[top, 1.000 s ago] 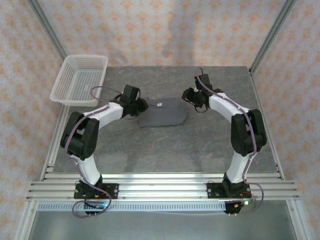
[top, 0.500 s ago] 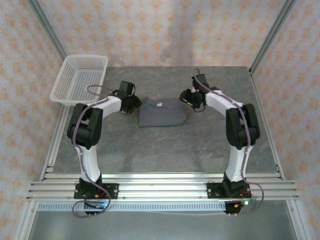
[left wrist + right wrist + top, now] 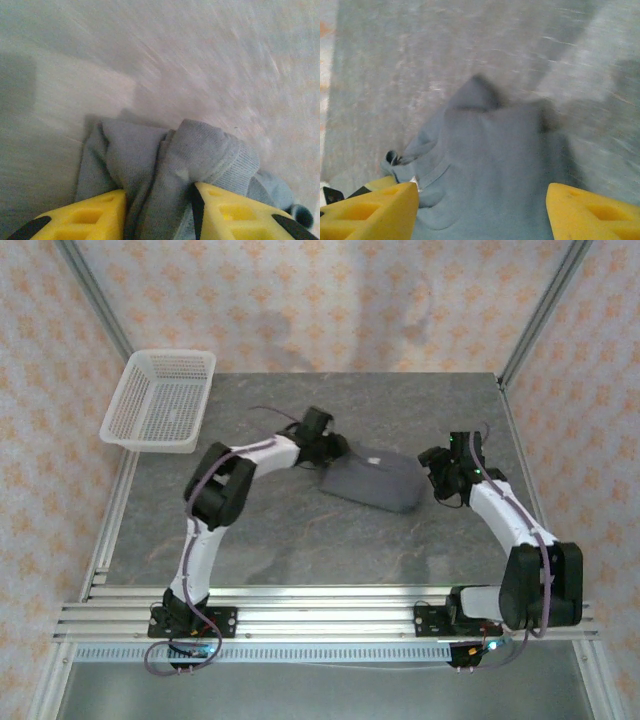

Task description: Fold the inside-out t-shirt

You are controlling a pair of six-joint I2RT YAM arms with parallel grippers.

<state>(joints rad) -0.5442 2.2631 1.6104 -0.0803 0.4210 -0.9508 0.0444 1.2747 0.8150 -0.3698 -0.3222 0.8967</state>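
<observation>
The inside-out t-shirt [image 3: 372,485] had slid rightward across the table [image 3: 300,540] since a second earlier. My left gripper [image 3: 335,452] pinched its bunched edge. My right gripper [image 3: 432,472] had widened, jaws apart over the opposite end.

The t-shirt [image 3: 372,483] is lying on the table [image 3: 300,540] between the left gripper [image 3: 335,448] and the right gripper [image 3: 432,468]; the basket [image 3: 148,443] is sitting at the far-left corner, well apart

Our left arm [image 3: 262,452] and right arm [image 3: 505,515] wear white shells with black joints and thin purple cables [image 3: 272,413]; left gripper [image 3: 159,190] and right gripper [image 3: 482,187] carry blocky yellow fingers [image 3: 95,217], black-edged.
</observation>
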